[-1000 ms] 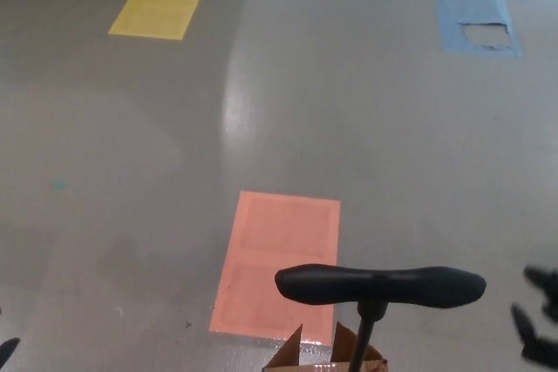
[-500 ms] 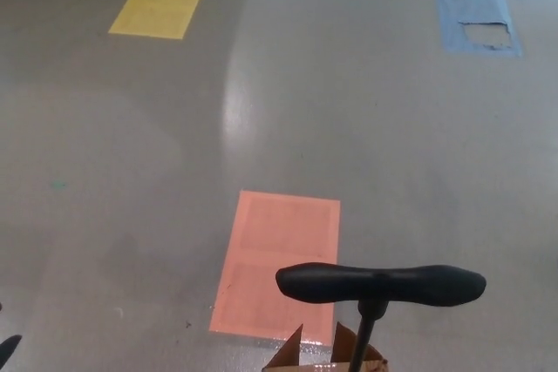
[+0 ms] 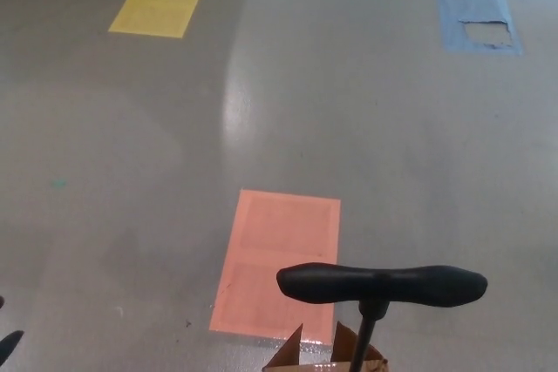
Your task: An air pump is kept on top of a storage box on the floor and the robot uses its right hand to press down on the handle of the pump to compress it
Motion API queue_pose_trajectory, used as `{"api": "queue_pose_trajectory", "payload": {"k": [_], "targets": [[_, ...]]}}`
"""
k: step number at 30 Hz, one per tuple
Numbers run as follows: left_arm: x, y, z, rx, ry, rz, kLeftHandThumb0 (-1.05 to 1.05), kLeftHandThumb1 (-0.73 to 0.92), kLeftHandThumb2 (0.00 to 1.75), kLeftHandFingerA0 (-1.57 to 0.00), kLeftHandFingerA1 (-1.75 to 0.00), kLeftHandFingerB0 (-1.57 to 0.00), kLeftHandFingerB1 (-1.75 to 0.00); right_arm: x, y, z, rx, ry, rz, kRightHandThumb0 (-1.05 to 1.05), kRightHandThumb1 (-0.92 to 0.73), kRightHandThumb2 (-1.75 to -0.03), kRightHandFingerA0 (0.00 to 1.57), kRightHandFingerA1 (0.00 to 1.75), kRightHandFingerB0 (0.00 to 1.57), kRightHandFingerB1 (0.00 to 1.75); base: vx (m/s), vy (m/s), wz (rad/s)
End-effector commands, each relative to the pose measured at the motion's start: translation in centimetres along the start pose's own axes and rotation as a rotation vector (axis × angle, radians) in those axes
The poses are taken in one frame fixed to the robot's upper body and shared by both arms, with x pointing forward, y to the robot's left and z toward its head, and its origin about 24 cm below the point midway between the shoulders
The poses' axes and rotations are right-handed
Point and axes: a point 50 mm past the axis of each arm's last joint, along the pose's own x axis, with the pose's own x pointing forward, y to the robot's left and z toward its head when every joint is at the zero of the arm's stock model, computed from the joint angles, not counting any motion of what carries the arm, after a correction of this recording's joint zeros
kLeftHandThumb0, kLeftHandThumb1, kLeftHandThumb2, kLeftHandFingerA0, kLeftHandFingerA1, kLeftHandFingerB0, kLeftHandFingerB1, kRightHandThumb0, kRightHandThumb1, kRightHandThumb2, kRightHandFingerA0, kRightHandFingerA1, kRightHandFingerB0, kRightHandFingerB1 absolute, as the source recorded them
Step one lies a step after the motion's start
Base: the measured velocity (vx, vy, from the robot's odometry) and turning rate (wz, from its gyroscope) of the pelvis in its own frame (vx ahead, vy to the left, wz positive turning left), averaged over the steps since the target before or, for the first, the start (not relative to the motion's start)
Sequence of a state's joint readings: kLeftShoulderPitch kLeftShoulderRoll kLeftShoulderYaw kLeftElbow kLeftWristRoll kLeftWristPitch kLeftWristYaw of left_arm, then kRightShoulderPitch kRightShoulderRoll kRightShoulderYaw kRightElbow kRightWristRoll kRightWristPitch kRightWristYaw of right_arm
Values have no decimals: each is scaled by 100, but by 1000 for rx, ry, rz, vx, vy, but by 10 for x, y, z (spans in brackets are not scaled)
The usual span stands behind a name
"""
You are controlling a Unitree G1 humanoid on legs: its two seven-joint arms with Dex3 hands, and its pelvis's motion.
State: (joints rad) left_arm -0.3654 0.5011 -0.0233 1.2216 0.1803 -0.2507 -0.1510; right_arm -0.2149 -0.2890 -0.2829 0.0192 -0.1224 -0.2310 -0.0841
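The pump handle [image 3: 382,285] sits at lower centre-right of the frame, its long axis running left to right, ends level. Its black shaft [image 3: 365,344] drops straight down to the bottom edge. The storage box [image 3: 331,355] is cut off; only brown flaps show. At the lower left edge, a dark tip of the left hand [image 3: 7,344] shows; its state cannot be told. The right hand is out of frame. The grey floor [image 3: 349,128] carries orange [image 3: 277,250], yellow [image 3: 159,6] and blue [image 3: 478,22] patches.

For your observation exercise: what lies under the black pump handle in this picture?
Under the handle a thin black rod drops to torn brown cardboard flaps at the bottom edge. An orange floor patch lies behind. The pump body and box are cut off below the picture.
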Motion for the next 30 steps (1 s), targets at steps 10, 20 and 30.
{"api": "queue_pose_trajectory", "payload": {"k": [10, 20, 30], "targets": [[-1, 10, 4, 30, -24, -18, -68, 66, 89, -18, -42, -13, -40, 27, -54, 226, -55, -707, 169, -85, -77, -85, 11, 26, 8, 23, 0, 0, 0], [0, 9, 5, 22, -26, -22, -68, 66, 89, -19, -43, -13, -40, 14, -11, 258, -201, -789, 441, -85, -82, -113, 7, 23, 7, 21, 0, 0, 0], [1, 10, 9, 37, -33, -26, -67, 67, 89, -18, -42, -13, -39, -5, 34, 259, -291, -831, 687, -85, -81, -110, 7, 24, 7, 20, 0, 0, 0]]}}
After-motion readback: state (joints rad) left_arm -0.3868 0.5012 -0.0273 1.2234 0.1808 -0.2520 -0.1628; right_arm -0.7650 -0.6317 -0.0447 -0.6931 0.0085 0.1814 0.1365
